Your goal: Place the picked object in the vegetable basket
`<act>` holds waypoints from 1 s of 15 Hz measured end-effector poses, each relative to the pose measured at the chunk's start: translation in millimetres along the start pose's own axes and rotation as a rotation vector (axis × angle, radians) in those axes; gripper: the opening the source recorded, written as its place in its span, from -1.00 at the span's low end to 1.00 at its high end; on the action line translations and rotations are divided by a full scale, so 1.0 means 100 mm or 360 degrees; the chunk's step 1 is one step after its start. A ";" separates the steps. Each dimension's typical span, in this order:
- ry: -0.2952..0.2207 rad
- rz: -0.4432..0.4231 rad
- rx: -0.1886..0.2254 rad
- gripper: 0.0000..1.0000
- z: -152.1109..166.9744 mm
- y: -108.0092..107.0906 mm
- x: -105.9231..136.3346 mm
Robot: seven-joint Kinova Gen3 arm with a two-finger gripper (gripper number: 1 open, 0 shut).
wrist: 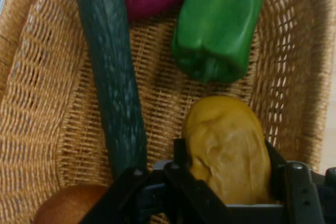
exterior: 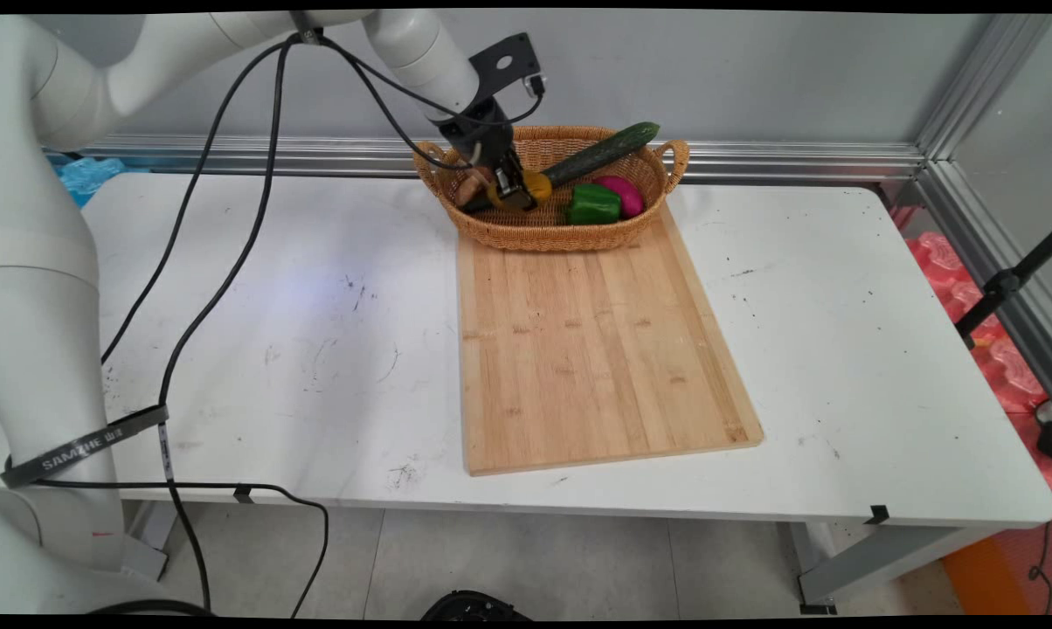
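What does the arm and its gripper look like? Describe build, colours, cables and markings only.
The arm is glossy white, made of thick rounded links. A grey strap lettered SAMZHE wraps its lower link. Loose black cables hang from it. A black bracket sits at the wrist above the black two-finger gripper with angular linkage.

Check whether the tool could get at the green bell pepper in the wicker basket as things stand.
Probably not yet: the tool is shut on the yellow lumpy potato. The green bell pepper itself lies uncovered just beyond it in the wicker basket.
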 end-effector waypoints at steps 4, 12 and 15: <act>0.0006 -0.0029 -0.0007 -1.00 0.07 -0.06 -0.08; 0.0037 -0.0093 -0.0034 -1.00 0.22 -0.13 -0.18; 0.0043 -0.0112 -0.0042 1.00 0.25 -0.14 -0.21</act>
